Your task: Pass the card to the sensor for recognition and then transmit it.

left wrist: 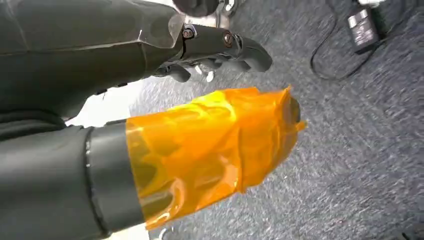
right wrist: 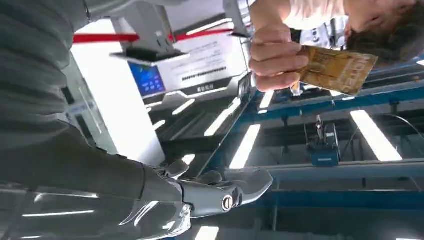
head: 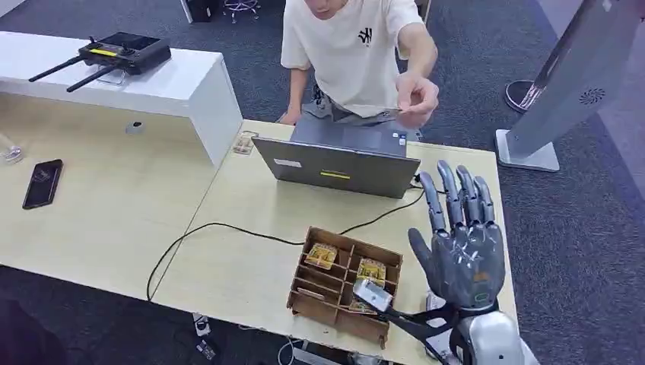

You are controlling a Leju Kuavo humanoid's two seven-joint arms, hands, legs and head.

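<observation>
The person (head: 346, 46) leaning over the table (head: 114, 228) from the upper centre of the head view holds the card (head: 374, 111) above the laptop (head: 338, 156); the right hand (head: 460, 247), lower right, stands raised with fingers apart and holds nothing, so the handover seems finished or about to begin; which one I cannot tell. The left hand (left wrist: 215, 50) hangs over the carpet with fingers open and holding nothing; the next move probably depends on that card, and the wooden tray (head: 342, 283) holds more.
</observation>
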